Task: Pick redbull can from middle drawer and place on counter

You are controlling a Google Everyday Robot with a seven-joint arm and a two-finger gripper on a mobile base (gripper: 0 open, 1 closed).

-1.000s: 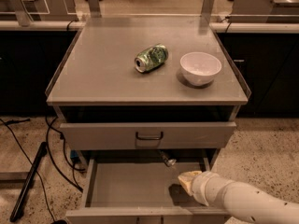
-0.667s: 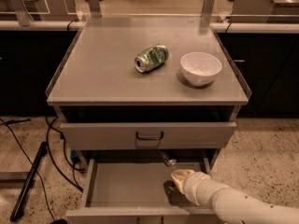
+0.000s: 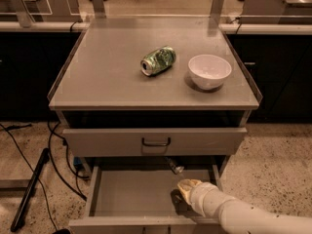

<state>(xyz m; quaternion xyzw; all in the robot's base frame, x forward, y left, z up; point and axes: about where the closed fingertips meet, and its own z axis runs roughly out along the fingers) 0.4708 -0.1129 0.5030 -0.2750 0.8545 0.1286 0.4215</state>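
Observation:
The redbull can (image 3: 174, 165) lies at the back of the open middle drawer (image 3: 131, 199), partly hidden under the closed drawer front above; only its shiny end and a bit of its body show. My gripper (image 3: 187, 186) reaches into the drawer from the lower right and hangs over the tray floor, a little in front of and to the right of the can, not touching it. The counter (image 3: 107, 77) is the grey top above.
A dented green can (image 3: 158, 60) lies on its side on the counter beside a white bowl (image 3: 209, 71). The closed drawer front with a black handle (image 3: 156, 142) overhangs the back of the open drawer. Black cables (image 3: 29, 179) lie on the floor at the left.
My arm has slid left and deeper into the drawer, bringing the gripper closer to the can at the back. The can, bowl and green can have not moved.

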